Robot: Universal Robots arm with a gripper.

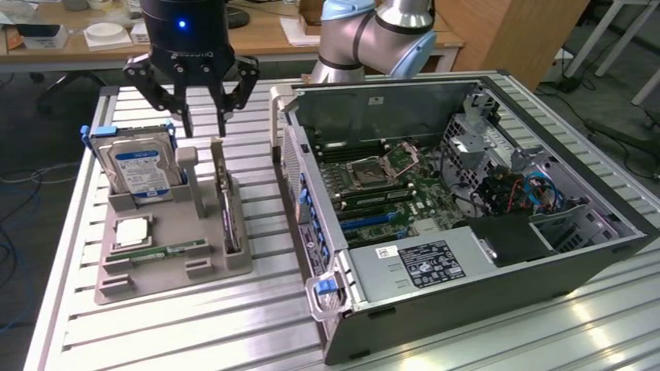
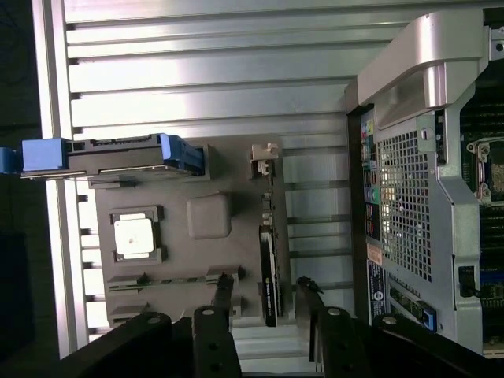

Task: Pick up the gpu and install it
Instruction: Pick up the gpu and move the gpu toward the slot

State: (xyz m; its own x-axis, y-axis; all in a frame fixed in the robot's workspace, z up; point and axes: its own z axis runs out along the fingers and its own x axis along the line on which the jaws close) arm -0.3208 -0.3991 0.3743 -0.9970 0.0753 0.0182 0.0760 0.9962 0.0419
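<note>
One thin flat gpu card, black shroud on one face, stands on edge in a slot of the grey plastic holder tray on the ribbed aluminium worktop, beside the open black computer case. Black jaws hang just above its top edge, spread apart, gripping nothing.

This is a robotics lab or engineering workshop. The counter is a bed of slotted aluminium profiles, the kind built for test rigs. A robot arm with silver and pale-blue joints stands at its far edge. Its black end effector hangs over a grey parts fixture. An open desktop computer case lies on its side with the motherboard bare. Behind, a wooden desk carries boxes and papers, and loose cables trail across the floor.
</note>
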